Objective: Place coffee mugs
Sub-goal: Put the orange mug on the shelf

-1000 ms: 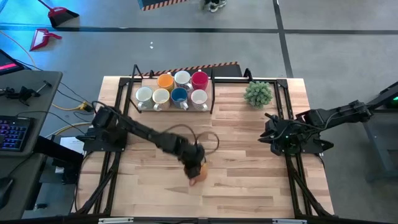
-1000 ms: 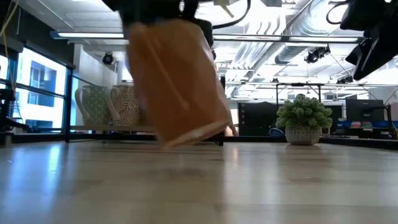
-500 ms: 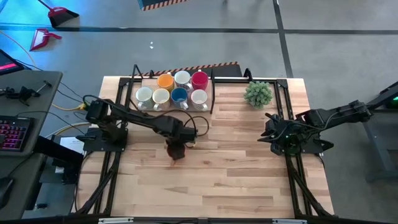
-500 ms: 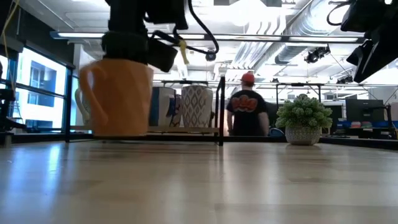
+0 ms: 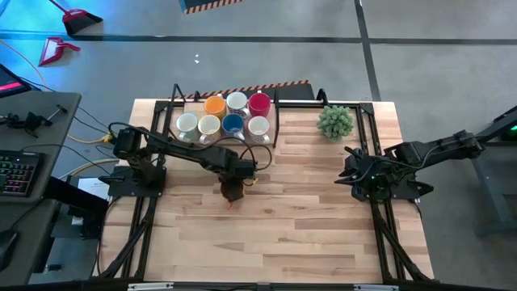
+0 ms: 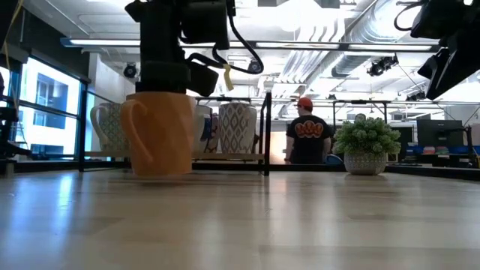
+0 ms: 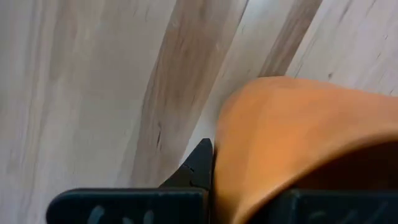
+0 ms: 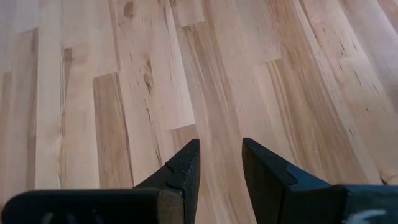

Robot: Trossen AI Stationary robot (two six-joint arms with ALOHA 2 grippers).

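An orange coffee mug (image 6: 161, 135) stands upright a little left of the table's middle, its handle (image 6: 129, 131) toward the low view's left. My left gripper (image 5: 232, 190) is shut on it from above and covers it in the high view. Whether its base touches the wood, I cannot tell. Several more mugs, white, blue, red and yellow-orange, stand in a black-framed rack (image 5: 276, 121) at the far edge. My right gripper (image 8: 221, 165) waits open over bare wood at the table's right side (image 5: 354, 171). My left gripper holds the orange mug by its rim (image 7: 219, 134), coming from above and pointing down. One finger (image 7: 196, 165) lies against the outside of the wall. The mug's wall hides the other finger. The mug hangs upright below the fingers, base at table level.
A small green potted plant (image 5: 335, 121) stands at the far right of the table. Black frame rails (image 5: 153, 153) run along both sides of the table. A person (image 6: 307, 139) stands in the room behind. Bare wood lies toward the near edge.
My left gripper has carried the orange mug from near the table's middle toward the far left, closer to the rack, and tipped to point straight down. The mug, tilted a second ago, now stands upright. In the last half second it has hardly moved.
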